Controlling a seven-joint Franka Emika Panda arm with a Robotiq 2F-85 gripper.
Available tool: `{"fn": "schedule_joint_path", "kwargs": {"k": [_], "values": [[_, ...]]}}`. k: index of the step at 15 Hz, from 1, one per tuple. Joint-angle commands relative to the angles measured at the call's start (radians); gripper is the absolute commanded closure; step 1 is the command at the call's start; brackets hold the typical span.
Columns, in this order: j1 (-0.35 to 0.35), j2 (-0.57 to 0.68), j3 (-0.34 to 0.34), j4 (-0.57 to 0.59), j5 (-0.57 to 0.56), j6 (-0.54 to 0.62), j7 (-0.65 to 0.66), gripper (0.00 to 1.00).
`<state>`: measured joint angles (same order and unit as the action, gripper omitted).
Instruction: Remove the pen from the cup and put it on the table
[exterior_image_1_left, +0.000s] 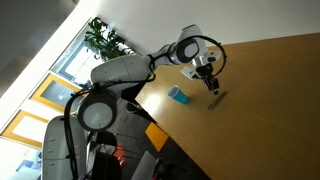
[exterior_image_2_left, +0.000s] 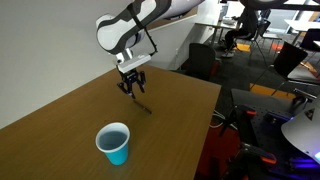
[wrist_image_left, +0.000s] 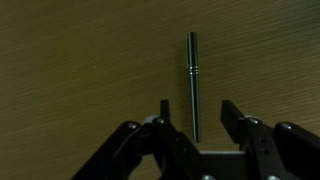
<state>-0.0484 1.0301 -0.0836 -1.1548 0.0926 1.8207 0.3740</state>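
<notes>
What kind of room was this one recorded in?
Probably an office: dark desk chairs stand beyond the table, and a leafy plant sits beside large windows.

Light brown with fine darker grain across the worktop (wrist_image_left: 80, 60). Dark grey with a faint metallic sheen on the pen (wrist_image_left: 193, 85). Black all over the claw (wrist_image_left: 196, 107). Turquoise on the cup (exterior_image_2_left: 114, 143), deeper blue inside, possibly only shadow. White with black joints along the arm (exterior_image_2_left: 140, 20). Green on the plant (exterior_image_1_left: 105, 40).
</notes>
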Motion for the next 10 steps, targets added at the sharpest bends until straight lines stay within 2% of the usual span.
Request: {"fn": "schedule_joint_path", "kwargs": {"k": [1, 3, 10], "values": [[-0.021, 0.019, 0.016, 0.059, 0.026, -0.056, -0.028, 0.11], [-0.023, 0.016, 0.017, 0.059, 0.030, -0.053, -0.032, 0.00], [-0.009, 0.008, 0.005, 0.029, 0.013, -0.019, -0.020, 0.00]]}}
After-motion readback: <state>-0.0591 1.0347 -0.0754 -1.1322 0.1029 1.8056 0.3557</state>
